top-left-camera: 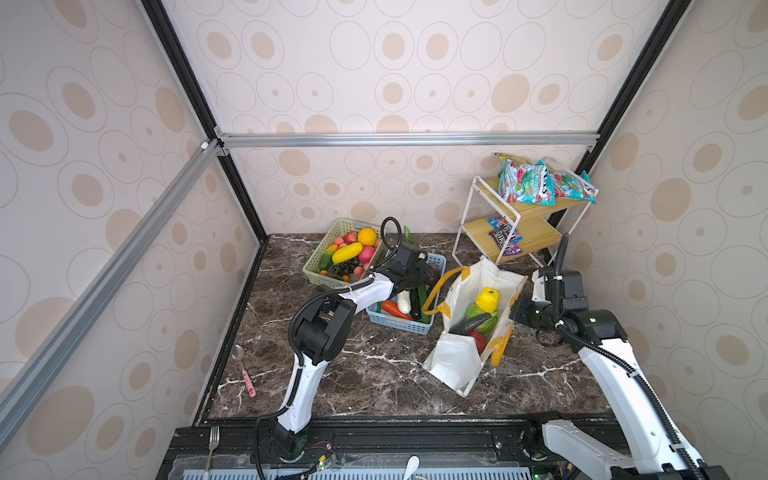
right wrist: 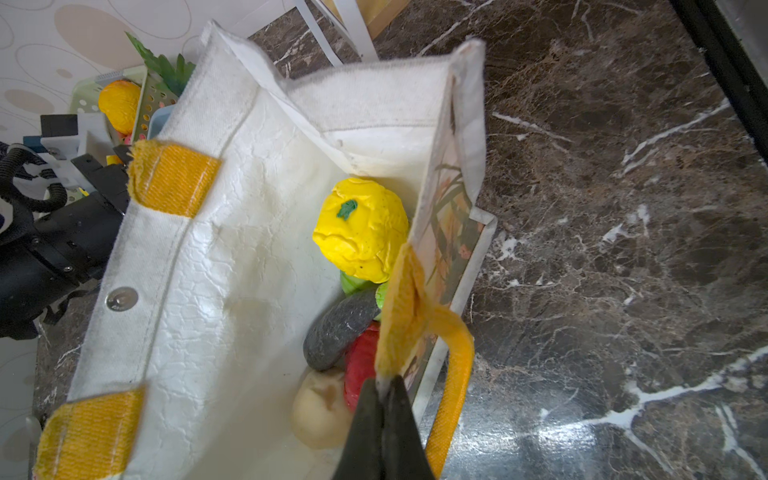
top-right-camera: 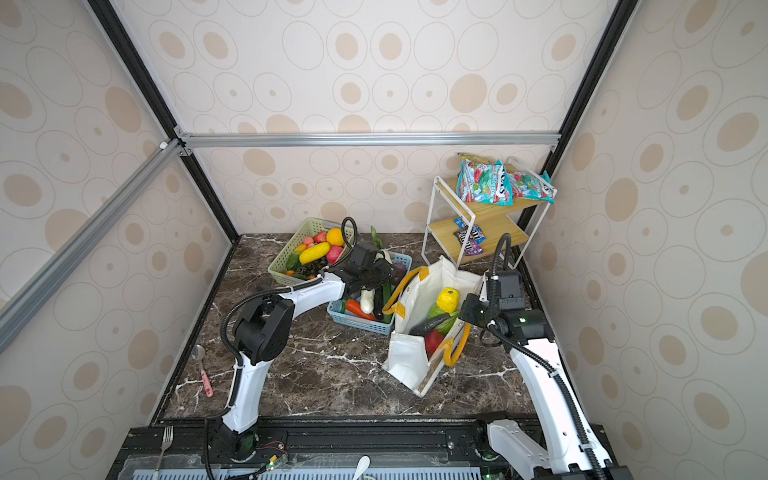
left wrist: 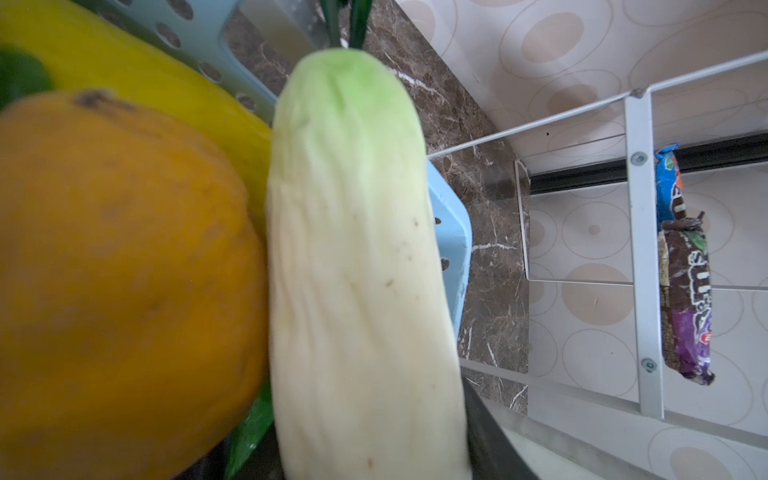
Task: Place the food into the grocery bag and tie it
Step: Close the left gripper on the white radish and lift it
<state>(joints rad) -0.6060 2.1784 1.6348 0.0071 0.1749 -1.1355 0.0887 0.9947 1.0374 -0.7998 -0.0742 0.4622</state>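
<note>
Fingertips of the left gripper (top-left-camera: 417, 277) are hidden; its grasp cannot be told. The white radish (left wrist: 357, 270) is laid in the blue basket (top-left-camera: 401, 327), leaves toward the wall (top-left-camera: 374, 187). The grocery bag (right wrist: 232, 257) is pinched by the right gripper (right wrist: 384, 390).

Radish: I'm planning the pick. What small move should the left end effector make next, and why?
Probably close the left end effector on the radish: it fills the left wrist view, over the blue basket rim, and the right end effector pinches the bag's rim open.
</note>
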